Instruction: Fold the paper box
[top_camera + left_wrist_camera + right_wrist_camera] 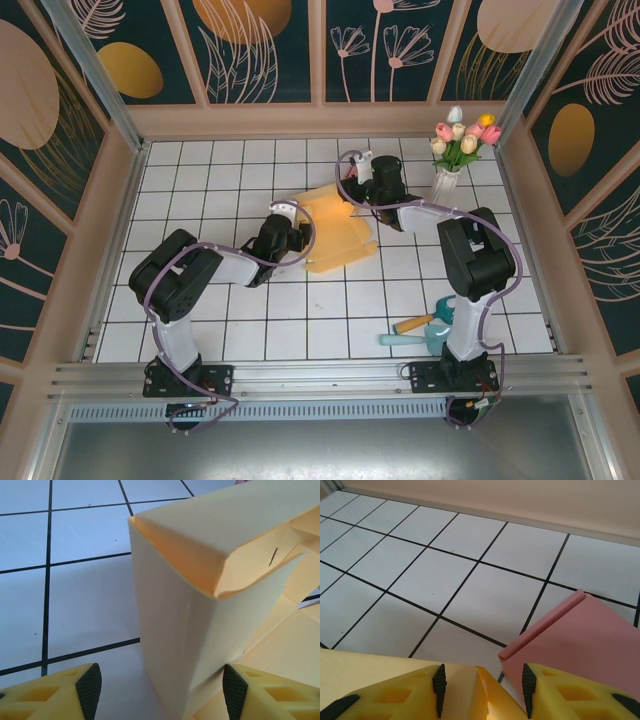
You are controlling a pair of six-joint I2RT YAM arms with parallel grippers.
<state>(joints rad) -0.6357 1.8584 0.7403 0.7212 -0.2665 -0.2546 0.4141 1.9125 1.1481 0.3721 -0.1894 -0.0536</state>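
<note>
Yellow card, matte and smooth, makes up the paper box (335, 235), which sits half-folded in the middle of the white tiled table (220, 180), between the two arms. From above it reads as a creased sheet with tabbed edges and one end raised. The left gripper (161, 685) meets it from the left; the right gripper (483, 686) comes in at its far right corner.

In the left wrist view one wall of the box stands upright, a tall plain panel with a sharp vertical crease. Its top flap bends over in a soft curve, and a short dark slit (272, 556) cuts the card just beneath. The left jaws stand apart, with the wall's lower corner between them. The left pad (89, 687) — black ribbed rubber on a yellow finger with cut-out cells — is clear of the card; the other pad sits just beside it.

In the right wrist view a thin peaked fold of the yellow card rises between the two black pads (439, 685). The right jaws are partly apart around it — whether they pinch it I cannot tell. Just beside the right finger is a pink panel (580, 645) with a rounded, rolled edge, seen against glossy tiles and black grout lines.

At the far right a slim white vase (445, 185) holds tulips (462, 135) in pink, yellow and white. Near the right arm's base lie small tools (425, 322), teal and wood-coloured.
</note>
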